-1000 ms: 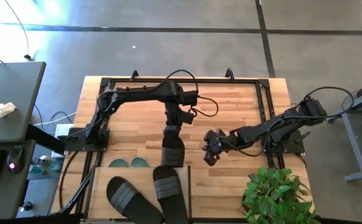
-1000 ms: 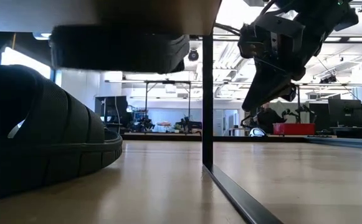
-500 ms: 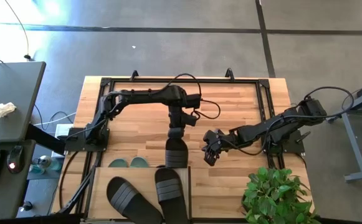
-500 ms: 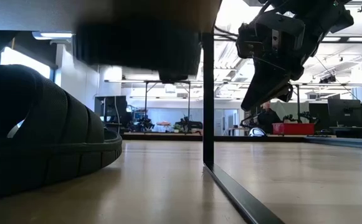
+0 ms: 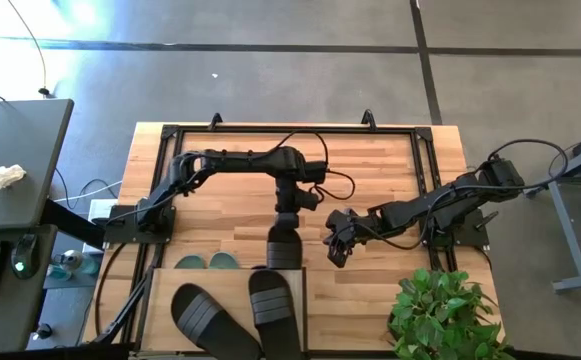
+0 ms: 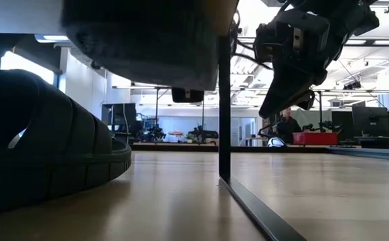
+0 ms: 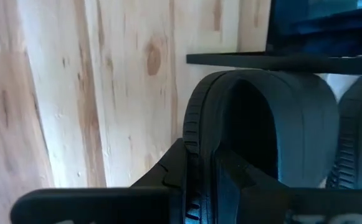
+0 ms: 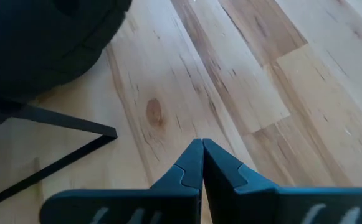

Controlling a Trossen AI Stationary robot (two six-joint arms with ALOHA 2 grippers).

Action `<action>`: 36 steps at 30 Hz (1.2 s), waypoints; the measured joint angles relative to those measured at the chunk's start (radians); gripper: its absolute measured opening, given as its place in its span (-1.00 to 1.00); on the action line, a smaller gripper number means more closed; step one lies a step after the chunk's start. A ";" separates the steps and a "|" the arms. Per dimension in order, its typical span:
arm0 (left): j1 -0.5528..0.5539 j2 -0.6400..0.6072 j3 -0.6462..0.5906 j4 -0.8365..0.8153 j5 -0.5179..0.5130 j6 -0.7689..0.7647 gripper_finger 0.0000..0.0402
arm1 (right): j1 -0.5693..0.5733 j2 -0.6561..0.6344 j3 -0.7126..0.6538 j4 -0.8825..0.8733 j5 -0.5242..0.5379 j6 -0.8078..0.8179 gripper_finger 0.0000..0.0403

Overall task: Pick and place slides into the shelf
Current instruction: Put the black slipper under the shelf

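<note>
The shelf [image 5: 160,300] sits on the wooden table [image 5: 370,170], two black slides [image 5: 235,310] on top, green ones [image 5: 208,262] peeking from underneath.

Grey concrete floor [image 5: 270,70] surrounds the wooden surface [image 5: 390,160]; a dark desk [image 5: 15,160] at 9 o'clock, a leafy plant [image 5: 440,315] at 5.

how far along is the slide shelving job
Done: two black slides lie on top of the shelf, and green slides show on its lower level. In hand: the left tool is shut on a black slide at the shelf's edge. Left: placing that one. The right tool waits shut over the table.
</note>
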 joint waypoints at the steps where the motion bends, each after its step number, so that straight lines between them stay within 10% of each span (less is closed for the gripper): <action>1: 0.000 0.000 0.000 0.000 -0.008 -0.001 -0.85 | -0.001 0.000 0.000 -0.001 -0.001 0.000 -1.00; 18: -0.004 -0.003 0.000 0.032 -0.110 0.000 -0.85 | -0.247 0.000 0.000 0.173 -0.480 -0.026 -0.97; 28: 0.001 -0.006 0.000 0.026 -0.112 0.015 -0.85 | -0.310 0.003 -0.015 0.247 -0.556 -0.045 -0.27; 36: 0.000 -0.005 0.000 0.037 -0.111 0.013 -0.85 | -0.300 0.005 -0.394 1.081 -0.384 0.288 -0.02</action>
